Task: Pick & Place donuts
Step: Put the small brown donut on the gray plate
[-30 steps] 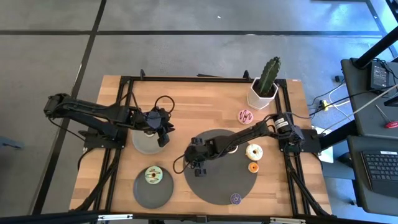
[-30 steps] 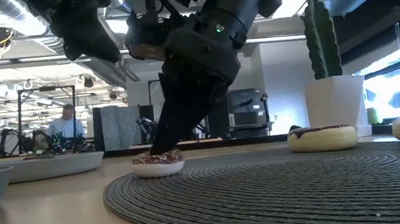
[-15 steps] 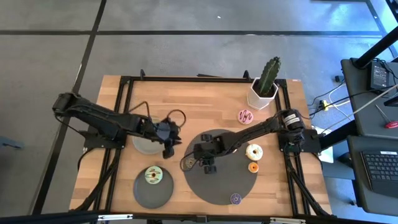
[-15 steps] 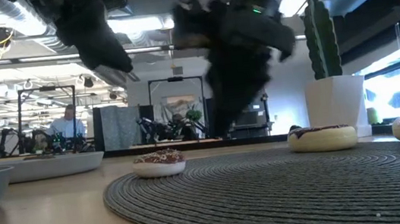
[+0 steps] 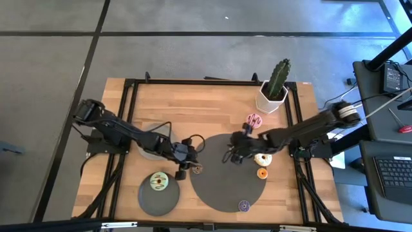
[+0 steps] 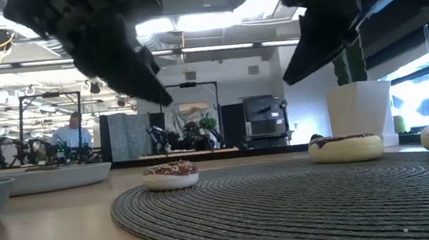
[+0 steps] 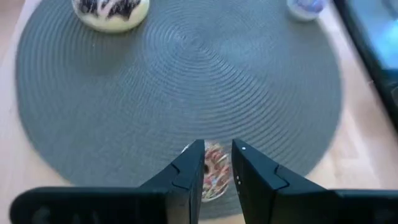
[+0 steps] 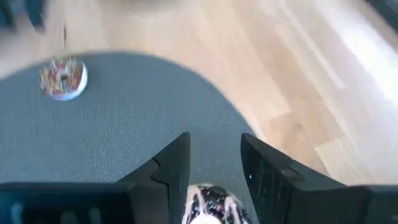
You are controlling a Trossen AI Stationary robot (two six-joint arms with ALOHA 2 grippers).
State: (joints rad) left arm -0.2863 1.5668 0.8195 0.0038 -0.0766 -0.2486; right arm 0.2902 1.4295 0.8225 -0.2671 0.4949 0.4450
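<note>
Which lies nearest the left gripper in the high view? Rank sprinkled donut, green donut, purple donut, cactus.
From the left gripper:
1. Sprinkled donut, at the mat's left edge.
2. Green donut, on the front-left plate.
3. Purple donut, at the mat's front edge.
4. Cactus, back right.

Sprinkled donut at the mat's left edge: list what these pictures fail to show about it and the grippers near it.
- Sprinkled donut: in the left wrist view the left gripper covers its sides; contact cannot be judged.
- High view: the same donut is too small to show its icing.
- Low view: both arms are motion-blurred and cut by the top edge.
- Right wrist view: the chocolate-striped white donut under the right gripper is cut off by the bottom edge.
</note>
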